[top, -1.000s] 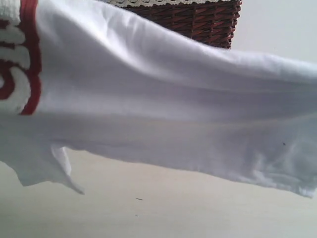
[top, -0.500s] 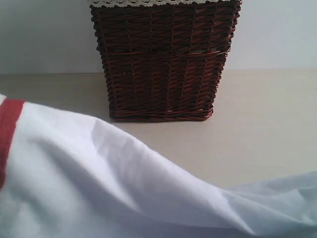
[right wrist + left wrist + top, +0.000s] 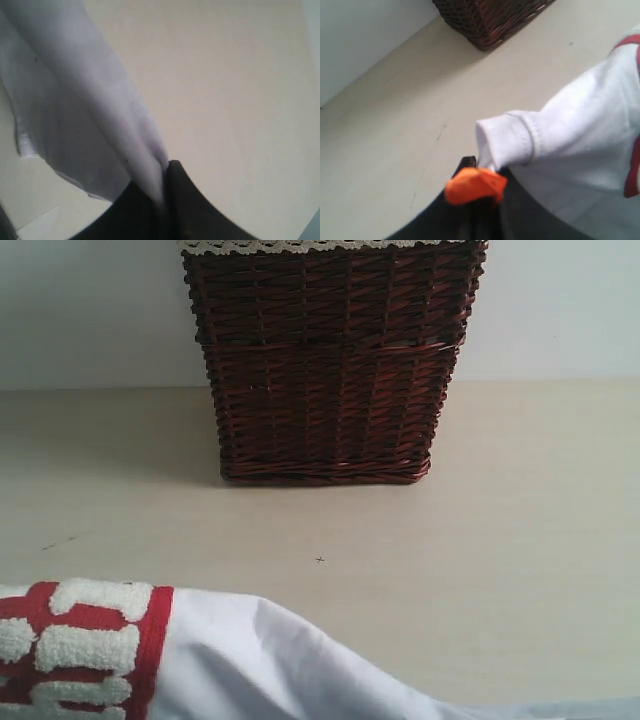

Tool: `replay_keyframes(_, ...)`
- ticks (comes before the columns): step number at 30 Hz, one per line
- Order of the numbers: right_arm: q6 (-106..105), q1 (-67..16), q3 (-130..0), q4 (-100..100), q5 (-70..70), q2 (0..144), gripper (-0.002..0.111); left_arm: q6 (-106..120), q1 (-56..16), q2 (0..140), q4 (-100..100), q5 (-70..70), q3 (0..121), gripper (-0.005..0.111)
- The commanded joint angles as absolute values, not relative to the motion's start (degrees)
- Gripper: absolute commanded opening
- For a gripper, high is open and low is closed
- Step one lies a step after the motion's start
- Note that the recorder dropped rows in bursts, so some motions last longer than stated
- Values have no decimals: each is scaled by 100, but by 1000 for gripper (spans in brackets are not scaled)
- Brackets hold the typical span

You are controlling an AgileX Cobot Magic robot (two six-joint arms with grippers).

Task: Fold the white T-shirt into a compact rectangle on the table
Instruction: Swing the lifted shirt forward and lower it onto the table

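The left gripper (image 3: 481,172) and right gripper (image 3: 164,172) each pinch the tee (image 3: 580,130), seemingly light and limp (it drapes from both), so seamed edges grip best.

White T-shirt (image 3: 260,670) with red-outlined fuzzy lettering — draped low over beige table (image 3: 520,540)

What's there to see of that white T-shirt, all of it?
The white T-shirt looks like soft cotton, with fuzzy white lettering outlined in red. It is unfolded and draped, held at two places: the left gripper pinches a stitched hem, the right gripper a bunched edge. Below lies the table.
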State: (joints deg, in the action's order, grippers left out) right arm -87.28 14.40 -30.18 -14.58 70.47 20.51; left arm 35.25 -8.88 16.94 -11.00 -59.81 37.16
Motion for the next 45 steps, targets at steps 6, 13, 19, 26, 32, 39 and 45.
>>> replay_keyframes(6, -9292, 1472, -2304, -1379, 5662, 2340, 0, 3881, -867, 2366, -1082, -4096, 2660, 0)
replay_keyframes(13, -9507, 1472, -1935, -1507, 4501, 3191, 0, 3894, -867, 3467, -1082, -2495, 2301, 0)
replay_keyframes(19, -9621, 1472, -1935, -1659, 3777, 3985, 0, 3906, -867, 4259, -1093, -1715, 2272, 0)
replay_keyframes(26, -9635, 1472, -1935, -1659, 2891, 5243, 0, 3906, -867, 5304, -1093, -782, 2272, 0)
replay_keyframes(32, -9635, 1472, -1935, -1659, 1877, 6040, 0, 3906, -867, 6096, -1093, -70, 2272, 0)
replay_keyframes(39, -9635, 1472, -1935, -1801, 693, 6711, 0, 3906, -867, 7084, -1093, 1056, 2272, 0)
replay_keyframes(45, -9625, 1472, -1935, -1799, 113, 7201, 3, 3906, -867, 7735, -1083, 1797, 2272, 0)
